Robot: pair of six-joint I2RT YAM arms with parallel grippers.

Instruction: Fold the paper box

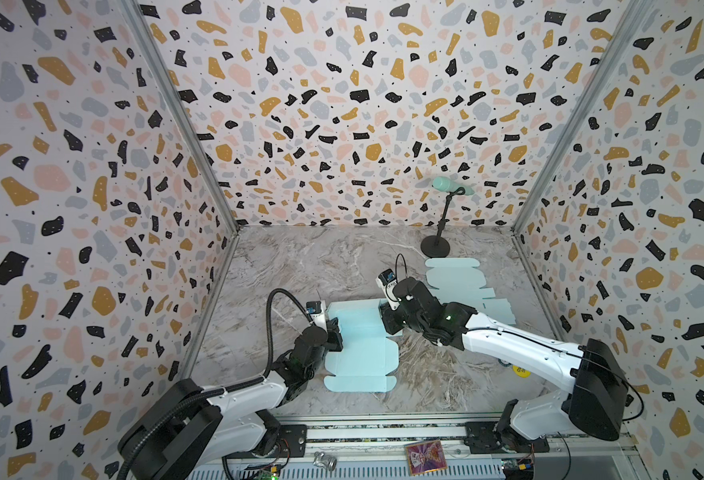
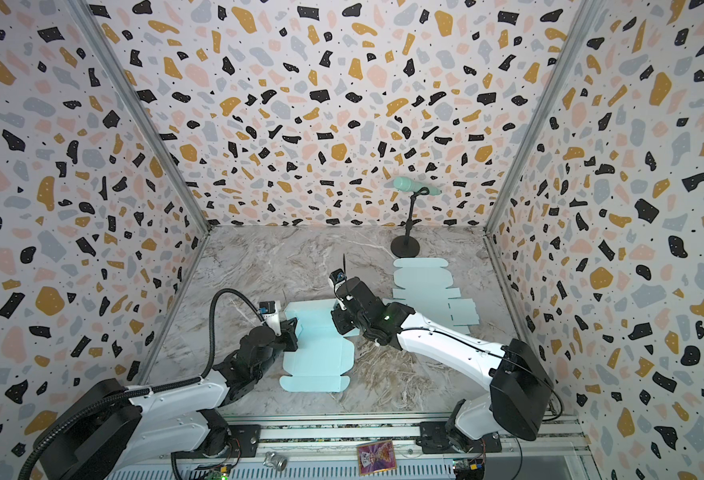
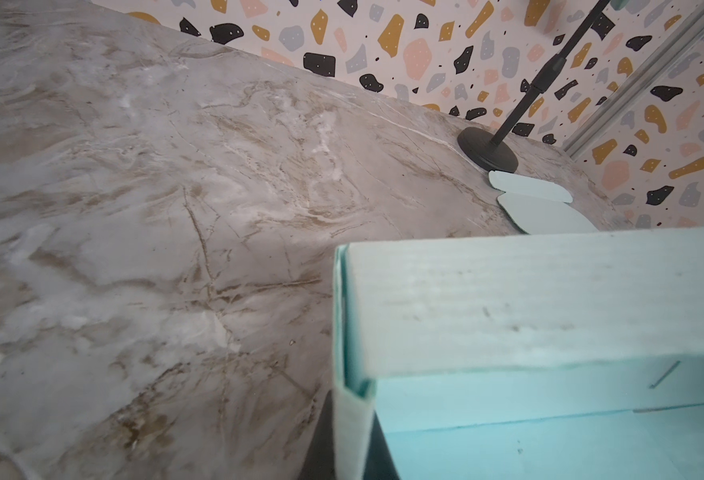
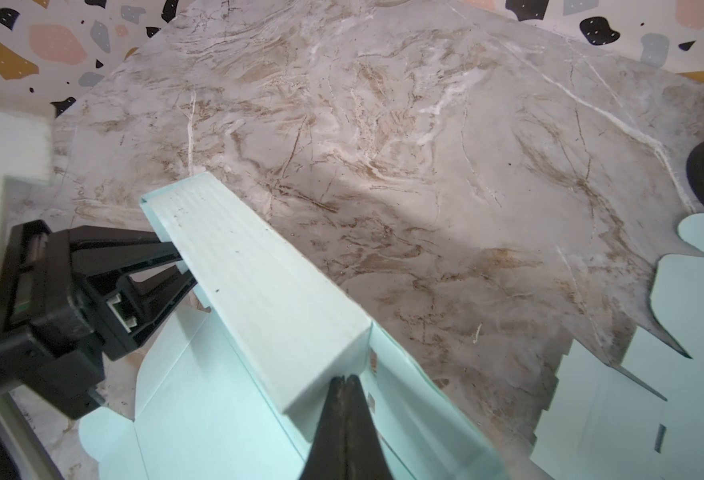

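The paper box [image 1: 360, 345] lies half-formed on the table [image 1: 300, 266], far wall raised. It looks light, thin card, easily dented: best held at wall edges near corners. The left gripper [image 4: 177, 268] pinches that wall's end; the right gripper [image 4: 346, 386], clenched empty, presses its other corner. No readable writing

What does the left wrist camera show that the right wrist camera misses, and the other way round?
Only left wrist: the black stand's thin pole, rising before the speckled wall. Only right wrist: the right tool, shut at one corner of the raised wall. Both: the light blue paper box, the left tool clamped on its raised wall, the marble-patterned table, the spare flat blue cardboard cutout and the stand's round black base.
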